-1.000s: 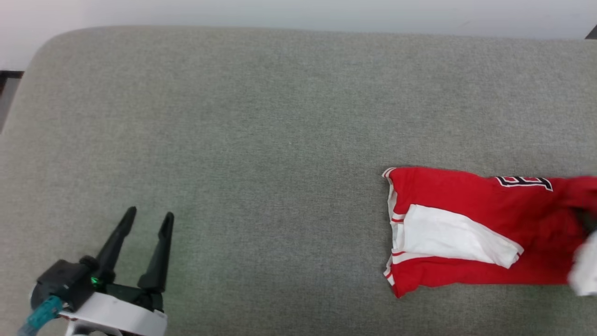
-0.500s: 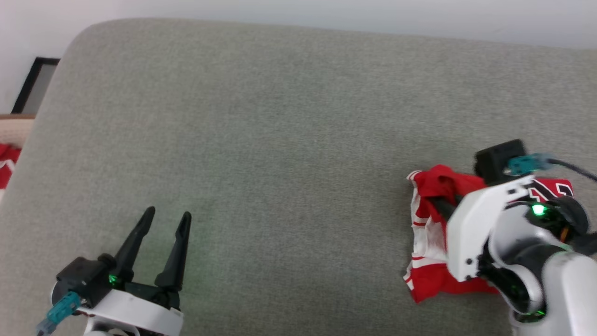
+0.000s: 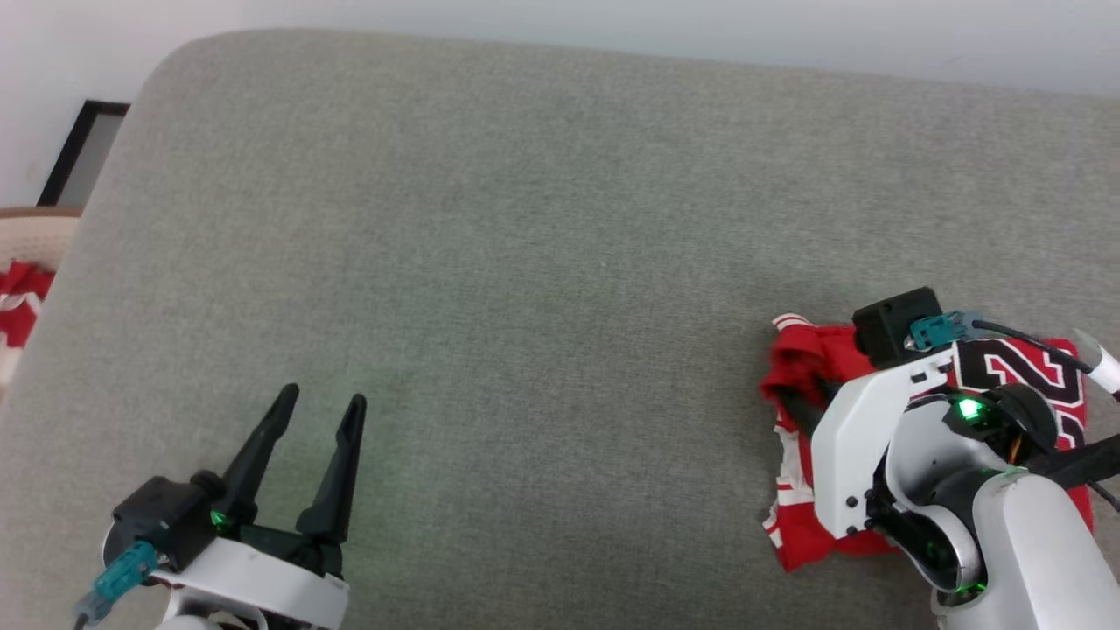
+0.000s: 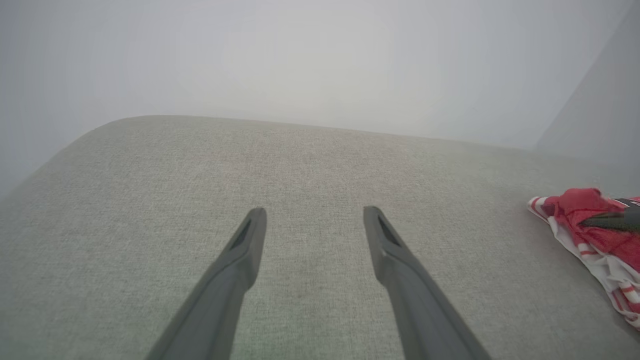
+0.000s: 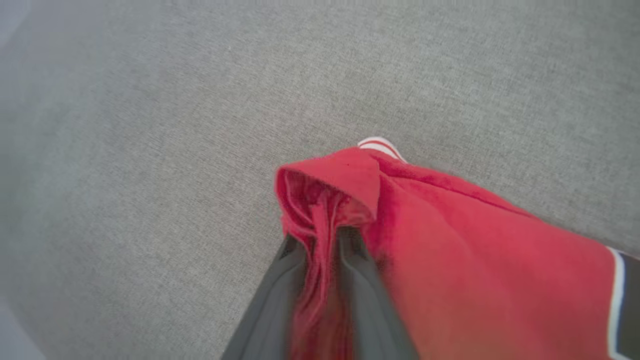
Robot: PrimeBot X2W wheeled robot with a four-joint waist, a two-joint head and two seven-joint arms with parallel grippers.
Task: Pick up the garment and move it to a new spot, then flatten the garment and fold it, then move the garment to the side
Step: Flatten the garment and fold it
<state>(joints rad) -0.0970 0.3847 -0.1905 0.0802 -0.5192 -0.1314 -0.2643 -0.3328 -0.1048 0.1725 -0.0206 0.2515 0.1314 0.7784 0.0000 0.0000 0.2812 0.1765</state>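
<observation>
Findings at this moment:

1. The garment [image 3: 794, 372] lies on the grey upholstered surface [image 3: 525, 262], at its right side, near the front edge in the head view. It is folded rather than spread. In the left wrist view the garment [image 4: 595, 235] appears at the far right, and its white striped part trails down onto the surface.

2. The right gripper [image 3: 787, 398] is at the garment's left end. In the right wrist view the jaws of the right gripper [image 5: 322, 239] stand narrow, with a gathered ridge of red fabric pinched between them. The garment [image 5: 450, 235] rises in a small hood over the fingertips and drapes away to the right. A strip of red-and-white trim [image 5: 380, 146] shows just behind that hood.

3. The black, white-outlined print [image 3: 1041, 385] faces up beside the right wrist. The arm covers part of it.

4. The left gripper [image 3: 323, 395] is at the lower left, well apart from the garment. In its own wrist view the jaws of the left gripper [image 4: 315, 211] are spread wide and hold nothing. They do not touch the surface.

5. Some red and white cloth [image 3: 16, 311] shows at the left edge, off the surface.
</observation>
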